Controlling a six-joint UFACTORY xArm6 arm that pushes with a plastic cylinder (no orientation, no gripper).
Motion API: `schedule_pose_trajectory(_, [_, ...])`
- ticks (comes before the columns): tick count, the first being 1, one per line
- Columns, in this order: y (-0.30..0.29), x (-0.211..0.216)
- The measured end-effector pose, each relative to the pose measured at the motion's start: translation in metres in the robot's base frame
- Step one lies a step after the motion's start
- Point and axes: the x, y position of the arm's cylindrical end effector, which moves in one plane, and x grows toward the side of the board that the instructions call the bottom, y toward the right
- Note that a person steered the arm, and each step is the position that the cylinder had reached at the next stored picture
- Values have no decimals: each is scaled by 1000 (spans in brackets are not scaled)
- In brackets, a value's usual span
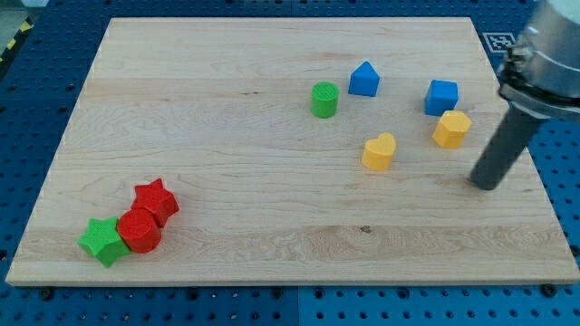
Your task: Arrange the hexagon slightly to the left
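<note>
The yellow hexagon lies on the wooden board at the view's right, just below a blue cube. My tip rests on the board to the right of and below the hexagon, a short gap away and not touching it. A yellow heart-shaped block lies to the hexagon's left.
A blue pointed block and a green cylinder lie left of the cube. At the board's lower left a red star, a red rounded block and a green star cluster together. The board's right edge is near my tip.
</note>
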Motion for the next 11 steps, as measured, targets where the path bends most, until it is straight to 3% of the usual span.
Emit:
schedule_pose_trajectory(1, [48, -16])
schedule_pose_trajectory(3, [57, -93])
schedule_pose_trajectory(6, [14, -102])
schedule_pose_trajectory(11, [-27, -82])
